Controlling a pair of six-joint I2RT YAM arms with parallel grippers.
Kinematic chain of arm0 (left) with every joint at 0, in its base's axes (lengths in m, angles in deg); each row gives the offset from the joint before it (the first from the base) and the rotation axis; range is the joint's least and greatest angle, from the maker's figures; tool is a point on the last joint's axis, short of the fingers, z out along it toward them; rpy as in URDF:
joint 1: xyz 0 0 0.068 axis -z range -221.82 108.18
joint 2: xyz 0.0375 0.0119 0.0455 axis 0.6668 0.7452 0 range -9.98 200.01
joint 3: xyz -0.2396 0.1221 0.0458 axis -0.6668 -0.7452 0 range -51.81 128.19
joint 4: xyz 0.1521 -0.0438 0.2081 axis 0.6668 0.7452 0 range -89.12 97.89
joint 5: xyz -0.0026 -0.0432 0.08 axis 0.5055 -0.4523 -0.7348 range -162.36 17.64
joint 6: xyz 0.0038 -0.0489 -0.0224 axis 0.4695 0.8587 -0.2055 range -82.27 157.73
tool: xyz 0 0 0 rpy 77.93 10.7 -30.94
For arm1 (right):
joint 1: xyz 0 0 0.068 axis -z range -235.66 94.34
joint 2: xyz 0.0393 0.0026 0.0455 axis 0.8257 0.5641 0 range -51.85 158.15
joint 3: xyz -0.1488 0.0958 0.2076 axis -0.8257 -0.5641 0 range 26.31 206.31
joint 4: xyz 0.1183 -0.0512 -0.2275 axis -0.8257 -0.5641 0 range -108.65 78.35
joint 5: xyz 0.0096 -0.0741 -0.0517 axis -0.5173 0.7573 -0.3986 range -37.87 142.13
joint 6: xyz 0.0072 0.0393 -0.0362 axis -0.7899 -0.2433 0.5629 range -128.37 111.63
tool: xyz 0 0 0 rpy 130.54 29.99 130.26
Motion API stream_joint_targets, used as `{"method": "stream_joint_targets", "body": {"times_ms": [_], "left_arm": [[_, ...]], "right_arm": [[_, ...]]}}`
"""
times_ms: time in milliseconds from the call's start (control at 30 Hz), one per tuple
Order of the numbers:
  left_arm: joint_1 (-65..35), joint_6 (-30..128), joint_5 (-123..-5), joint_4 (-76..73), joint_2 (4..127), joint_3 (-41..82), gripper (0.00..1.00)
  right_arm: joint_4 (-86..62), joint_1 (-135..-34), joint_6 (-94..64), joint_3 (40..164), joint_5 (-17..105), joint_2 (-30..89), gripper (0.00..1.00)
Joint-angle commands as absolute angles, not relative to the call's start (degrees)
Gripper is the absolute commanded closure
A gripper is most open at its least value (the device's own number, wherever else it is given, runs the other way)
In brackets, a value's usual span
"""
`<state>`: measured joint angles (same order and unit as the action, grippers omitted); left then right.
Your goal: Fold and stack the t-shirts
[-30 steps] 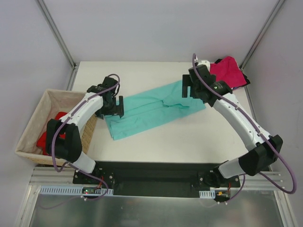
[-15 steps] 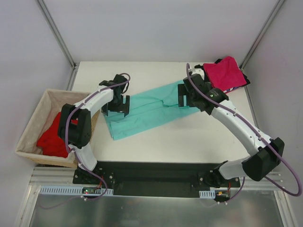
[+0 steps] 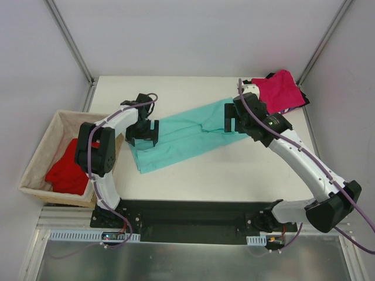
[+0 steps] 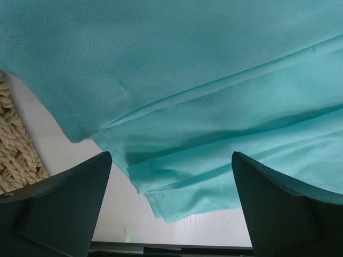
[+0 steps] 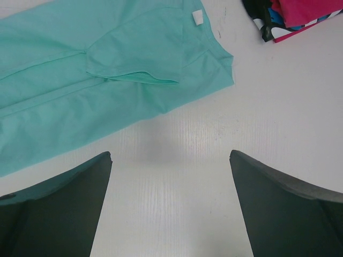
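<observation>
1. the teal t-shirt (image 3: pixel 187 137) lies flat on the white tabletop (image 3: pixel 234 170). it is folded into a long band that runs diagonally from the near left up toward the far right.
2. the left tool (image 3: pixel 142 133) hangs over the lower-left end of that band, close to the basket (image 3: pixel 44 143). its fingers are spread wide with nothing between them. in the left wrist view they straddle the layered hem edges of the shirt, and the basket's weave shows at the left edge. whether the tips touch the cloth cannot be told.
3. the right tool (image 3: pixel 233 120) sits at the far-right end of the band, also spread wide and gripping nothing. in the right wrist view bare tabletop lies between its fingers, just beside the shirt's collar end, where a folded sleeve and a small white tag (image 5: pixel 196 17) show.
4. the pink t-shirt (image 3: pixel 281 89) lies on top of a pile at the far right corner, well apart from the teal one. the black t-shirt (image 3: pixel 271 75) peeks out from under it. a sliver of the striped t-shirt (image 5: pixel 270 21) shows at the pile's edge in the right wrist view.
5. the red t-shirt (image 3: pixel 67 170) lies crumpled inside the basket, which stands off the tabletop's left side.
</observation>
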<state>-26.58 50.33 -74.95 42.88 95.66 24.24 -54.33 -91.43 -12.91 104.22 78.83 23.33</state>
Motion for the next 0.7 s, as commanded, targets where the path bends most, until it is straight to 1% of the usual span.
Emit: {"method": "stream_joint_targets", "body": {"times_ms": [0, 167, 333, 433, 667], "left_arm": [[-27.6, 49.1, -72.5, 42.5, 96.6, 23.2, 0.05], [-27.5, 49.2, -66.3, 41.9, 94.2, 22.8, 0.06], [-27.5, 49.4, -58.2, 40.9, 87.7, 22.2, 0.06], [-27.5, 49.9, -55.8, 41.0, 86.1, 22.1, 0.06], [-27.6, 50.8, -54.5, 40.0, 86.0, 19.6, 0.06]], "right_arm": [[-54.6, -91.7, -13.6, 104.4, 80.3, 20.6, 0.03], [-54.6, -91.9, -13.8, 103.8, 80.5, 20.6, 0.03], [-54.3, -92.0, -14.3, 103.6, 80.0, 21.2, 0.03], [-54.4, -92.5, -14.5, 104.0, 80.1, 21.4, 0.03], [-55.4, -93.5, -14.6, 104.5, 81.2, 21.3, 0.03]]}}
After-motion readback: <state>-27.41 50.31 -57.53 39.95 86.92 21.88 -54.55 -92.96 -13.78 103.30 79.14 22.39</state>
